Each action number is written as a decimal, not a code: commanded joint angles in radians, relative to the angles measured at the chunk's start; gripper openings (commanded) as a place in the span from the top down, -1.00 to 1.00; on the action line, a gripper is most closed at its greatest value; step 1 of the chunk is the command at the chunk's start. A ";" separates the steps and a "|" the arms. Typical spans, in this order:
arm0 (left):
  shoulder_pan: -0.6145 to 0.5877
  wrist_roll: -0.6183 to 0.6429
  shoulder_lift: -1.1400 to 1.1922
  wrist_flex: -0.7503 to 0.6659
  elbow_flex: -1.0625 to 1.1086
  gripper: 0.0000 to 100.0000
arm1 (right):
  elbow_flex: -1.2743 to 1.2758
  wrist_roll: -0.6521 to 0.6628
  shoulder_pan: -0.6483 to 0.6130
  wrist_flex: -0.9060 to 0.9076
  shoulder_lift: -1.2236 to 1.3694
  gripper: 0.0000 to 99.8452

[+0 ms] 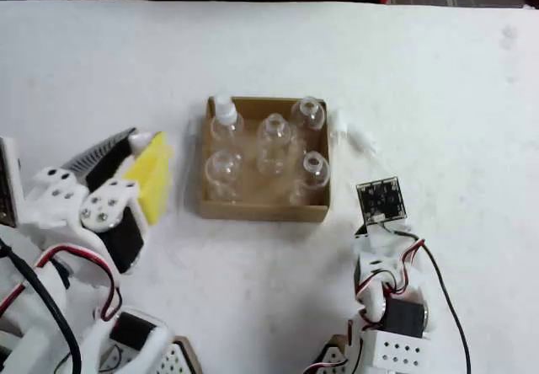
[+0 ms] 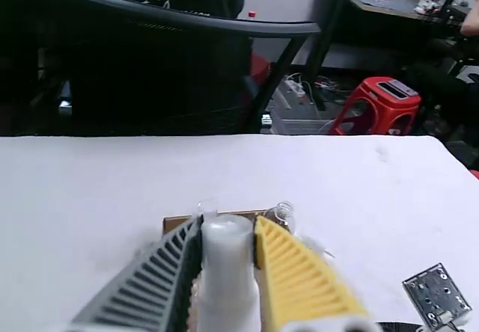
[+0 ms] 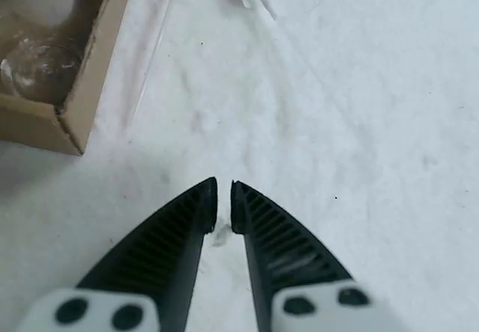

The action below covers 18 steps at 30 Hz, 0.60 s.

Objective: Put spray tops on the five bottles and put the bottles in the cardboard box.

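Currently left gripper (image 2: 224,227) clamps a white plastic spray top (image 2: 224,272), likely light, slippery, best pinched at its collar, left of the brown cardboard box (image 1: 265,212) of 5 clear bottles (image 1: 274,130); right gripper (image 3: 223,197) closed, empty.

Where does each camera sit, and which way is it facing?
High view: overhead, looking down on the cardboard box and both arms.
Left wrist view: on the left arm, looking across the table; grey and yellow jaws clamp a spray top.
Right wrist view: on the right arm, looking down at the table; black jaws shut.
Shared: the box.
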 commanded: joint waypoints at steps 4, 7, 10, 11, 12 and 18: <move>0.108 -0.015 0.038 -0.137 0.063 0.96 | 0.009 0.017 -0.008 0.004 -0.002 0.96; 0.108 -0.015 0.038 -0.250 0.149 0.96 | 0.009 0.017 -0.008 0.004 -0.002 0.96; 0.108 -0.015 0.036 -0.385 0.224 0.96 | 0.009 0.017 -0.008 0.004 -0.002 0.96; 0.108 -0.018 0.039 -0.436 0.245 0.96 | 0.009 0.017 -0.008 0.004 -0.002 0.96; 0.110 -0.035 0.044 -0.488 0.272 0.96 | 0.009 0.017 -0.008 0.004 -0.002 0.96; 0.189 -0.152 0.045 -0.830 0.446 0.96 | 0.009 0.017 -0.010 0.004 -0.002 0.96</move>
